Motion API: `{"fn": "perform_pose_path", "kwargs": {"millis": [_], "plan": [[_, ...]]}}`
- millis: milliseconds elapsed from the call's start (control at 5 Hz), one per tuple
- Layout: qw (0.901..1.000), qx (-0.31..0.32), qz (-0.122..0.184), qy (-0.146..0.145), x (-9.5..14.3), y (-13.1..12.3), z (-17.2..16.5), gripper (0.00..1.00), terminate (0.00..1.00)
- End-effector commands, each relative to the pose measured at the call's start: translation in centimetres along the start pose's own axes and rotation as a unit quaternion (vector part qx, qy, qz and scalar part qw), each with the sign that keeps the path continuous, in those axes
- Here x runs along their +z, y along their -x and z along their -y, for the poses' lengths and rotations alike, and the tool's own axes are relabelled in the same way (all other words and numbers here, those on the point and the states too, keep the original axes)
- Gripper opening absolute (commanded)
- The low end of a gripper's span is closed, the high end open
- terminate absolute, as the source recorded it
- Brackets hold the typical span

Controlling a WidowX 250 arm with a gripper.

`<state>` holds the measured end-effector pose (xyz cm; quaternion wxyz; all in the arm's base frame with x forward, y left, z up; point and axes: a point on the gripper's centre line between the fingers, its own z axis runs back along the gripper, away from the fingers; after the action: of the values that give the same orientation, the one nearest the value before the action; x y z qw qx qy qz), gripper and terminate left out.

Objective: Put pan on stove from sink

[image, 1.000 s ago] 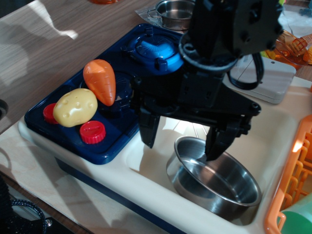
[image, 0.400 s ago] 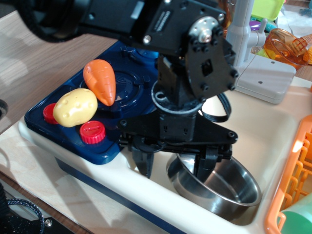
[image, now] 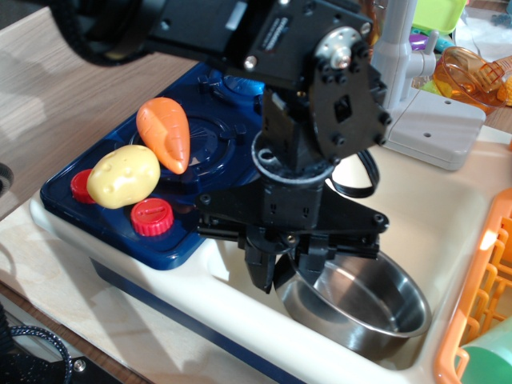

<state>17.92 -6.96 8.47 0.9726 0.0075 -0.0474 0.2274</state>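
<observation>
The shiny steel pan [image: 364,300] sits in the cream sink [image: 448,200], at its front. My black gripper [image: 282,276] reaches down from above at the pan's left rim. Its two fingers [image: 260,272] have come together with the rim between them, one outside the pan and one just inside. The pan rests on the sink floor. The navy-blue stove [image: 216,136] lies left of the sink, with two red knobs [image: 152,216] at its front edge. My arm hides the stove's back right part.
An orange carrot [image: 164,132] and a yellow potato [image: 124,176] lie on the stove's left part. The grey faucet [image: 396,48] stands behind the sink. An orange dish rack [image: 480,304] with a green item [image: 488,364] borders the sink on the right.
The gripper has dropped lower over the pan's left rim and its fingers have closed from wide open to pinched on the rim. The pan has barely moved.
</observation>
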Motion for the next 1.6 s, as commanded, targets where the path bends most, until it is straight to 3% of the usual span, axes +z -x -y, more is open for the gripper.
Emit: {"fn": "perform_pose_path", "kwargs": {"millis": [0, 400, 600, 800, 1000, 1400], "plan": [[1.0000, -0.004, -0.001, 0.005, 1.9, -0.7, 0.9, 0.00, 0.00], [0.9990, 0.010, -0.014, -0.040, 6.5, -0.3, 1.5, 0.00, 0.00], [0.9972, 0.023, 0.003, -0.071, 8.5, -0.1, 0.4, 0.00, 0.00], [0.9934, 0.035, 0.057, -0.093, 8.7, -0.5, -1.6, 0.00, 0.00], [0.9886, 0.019, 0.107, -0.104, 8.7, -2.9, -3.3, 0.00, 0.00], [0.9812, -0.046, 0.155, -0.105, 9.6, -10.2, -6.5, 0.00, 0.00]]}}
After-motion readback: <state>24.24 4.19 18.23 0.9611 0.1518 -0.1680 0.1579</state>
